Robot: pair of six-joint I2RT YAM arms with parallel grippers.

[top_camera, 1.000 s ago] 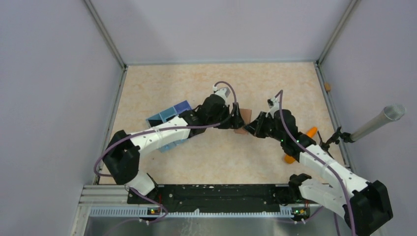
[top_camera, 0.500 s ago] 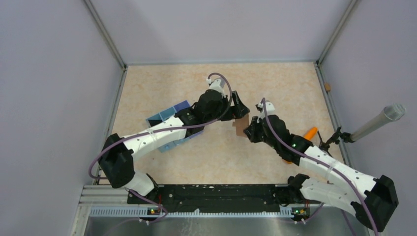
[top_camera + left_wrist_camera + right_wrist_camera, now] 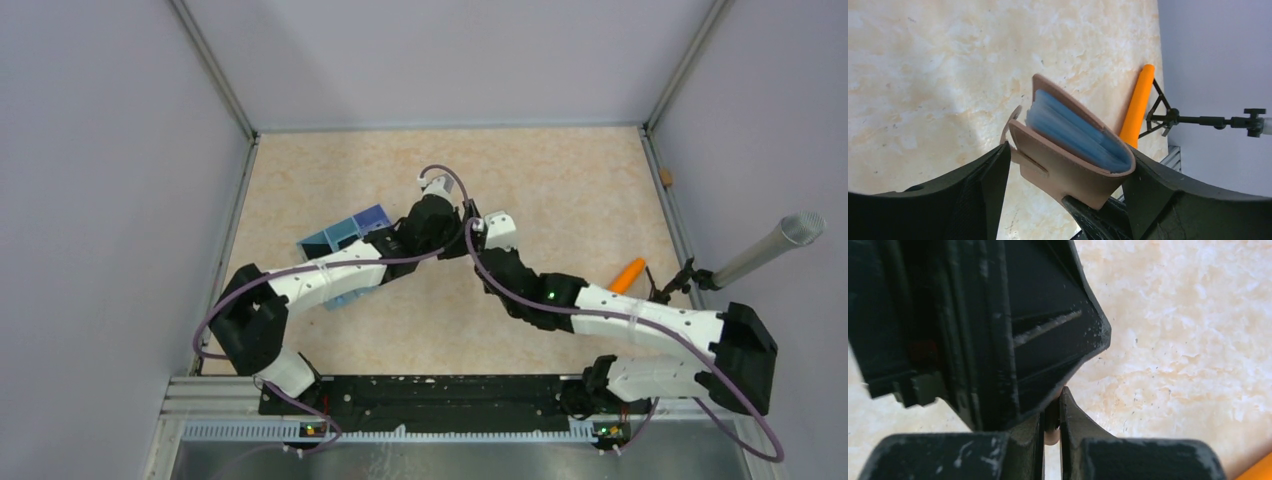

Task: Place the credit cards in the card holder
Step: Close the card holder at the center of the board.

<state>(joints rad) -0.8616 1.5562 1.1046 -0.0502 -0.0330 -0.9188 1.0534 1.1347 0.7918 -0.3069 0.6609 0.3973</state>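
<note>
The left gripper (image 3: 1068,156) is closing on the brown holder (image 3: 1063,177) across its width, blue cards (image 3: 1073,131) tucked inside. The right gripper (image 3: 1051,412) is pinched shut on its lower edge.

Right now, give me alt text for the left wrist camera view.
A brown card holder with light blue cards inside sits between the black fingers of the left tool, above a beige marbled table. An orange carrot-shaped object lies on the table behind it.
</note>
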